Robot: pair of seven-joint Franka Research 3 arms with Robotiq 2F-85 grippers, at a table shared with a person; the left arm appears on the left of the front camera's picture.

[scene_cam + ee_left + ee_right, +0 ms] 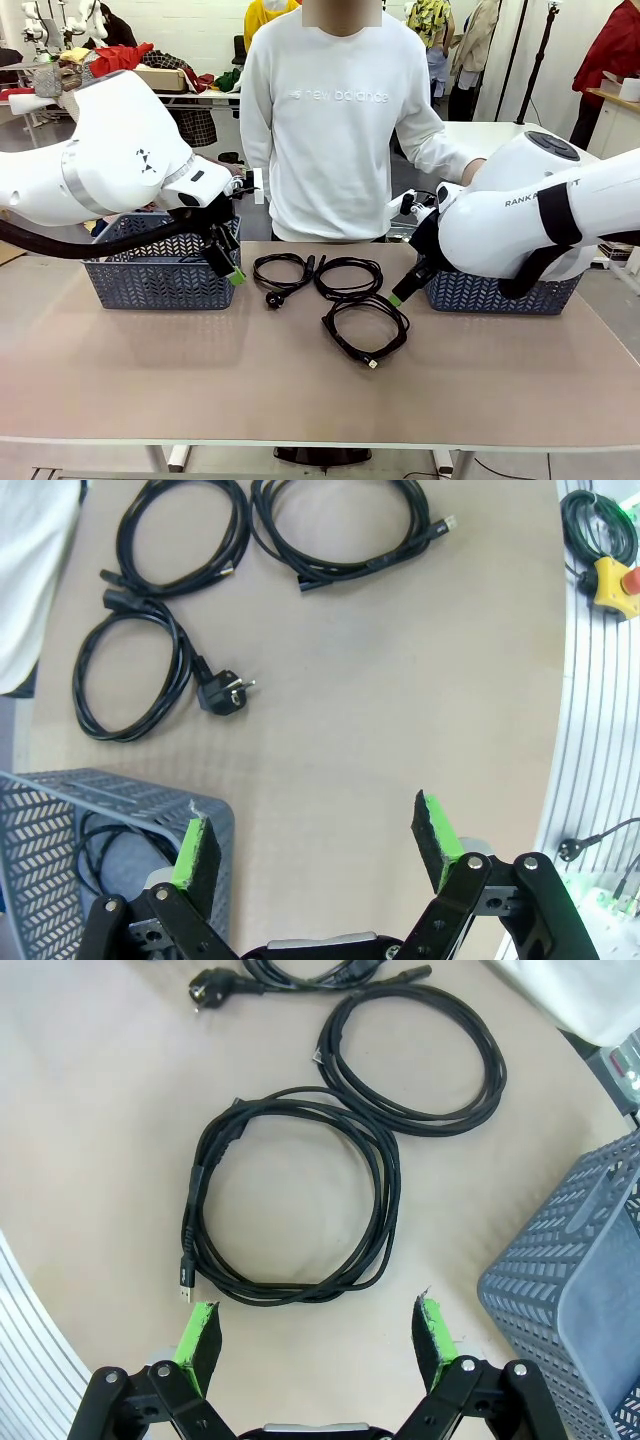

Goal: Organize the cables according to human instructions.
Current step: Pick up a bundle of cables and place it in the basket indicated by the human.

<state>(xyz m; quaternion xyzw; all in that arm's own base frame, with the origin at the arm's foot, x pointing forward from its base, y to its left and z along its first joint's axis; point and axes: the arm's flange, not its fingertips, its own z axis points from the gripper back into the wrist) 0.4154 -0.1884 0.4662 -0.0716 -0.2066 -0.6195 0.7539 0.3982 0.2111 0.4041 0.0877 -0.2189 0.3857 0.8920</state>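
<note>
Three black cables lie coiled on the table's middle: one with a mains plug (282, 272), one beside it (349, 276), one nearer me (365, 325). My left gripper (230, 268) hangs open at the left basket's front right corner, its fingers empty. From the left wrist view (315, 845) the plug cable (130, 680) and two other coils (180, 535) (345, 530) lie ahead, and another black cord (95, 845) rests inside the basket. My right gripper (405, 290) is open, empty, just short of the near coil (290, 1195); a second coil (415, 1060) lies beyond.
A grey mesh basket (160, 270) stands at the left, another (500, 292) at the right, its corner (580, 1260) close to my right fingers. A person in a white sweater (335, 120) stands at the far edge. A yellow stop button (612, 580) sits on the table's rail.
</note>
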